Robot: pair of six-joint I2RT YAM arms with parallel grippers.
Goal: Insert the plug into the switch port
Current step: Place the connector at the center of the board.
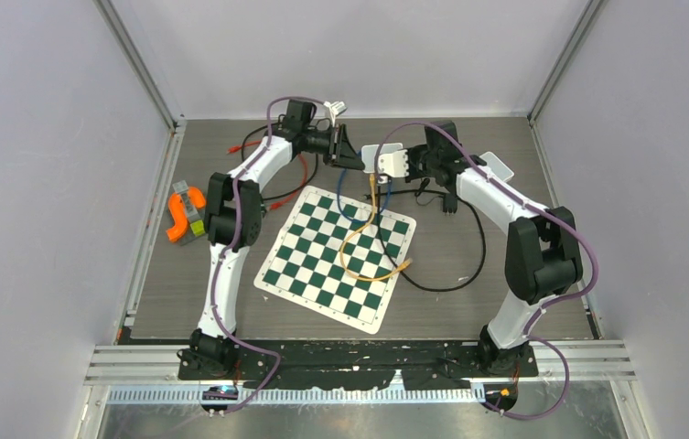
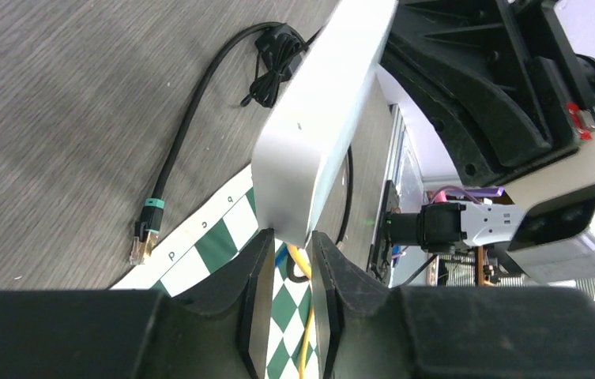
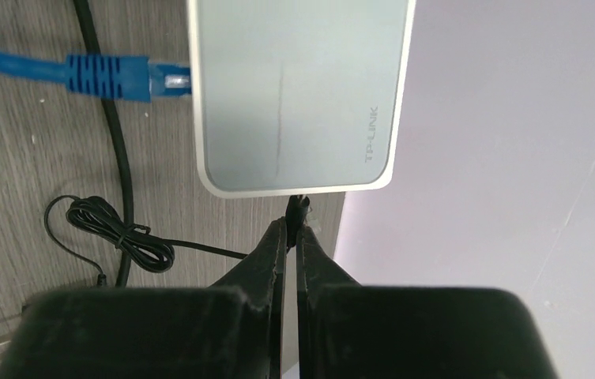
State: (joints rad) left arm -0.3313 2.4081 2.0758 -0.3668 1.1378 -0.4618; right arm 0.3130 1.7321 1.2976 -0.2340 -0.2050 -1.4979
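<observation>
**One plug seated, a second one unconfirmed**

One blue cable [image 3: 96, 75] already has its clear plug pushed into the side of the switch [image 3: 302, 95]. The insertion in hand looks like a different one. A yellow cable [image 1: 373, 192] rises off the chessboard mat [image 1: 322, 265] to the switch's lower corner, just where the left hand [image 2: 291, 237] sits. Its fingers stand a narrow gap apart, with that corner and the yellow cable showing in the gap. The yellow plug is hidden, so I cannot tell whether the hand is clamped on it or whether it has entered a port.

I judge the task to be at its last stage: plug brought to the port face, seating unproven. What is left is a firm push and a release.

The right hand [image 3: 290, 229] has its fingers pressed together, tips at the switch's near edge with a small dark bit between them. The switch is tilted and raised off the worktop [image 1: 432, 315], between the two hands at the back.

The switch is a flat, pale grey TP-LINK box with rounded corners and a smooth top. A third, black cable lies loose on the worktop, its plug [image 2: 141, 246] free.
</observation>
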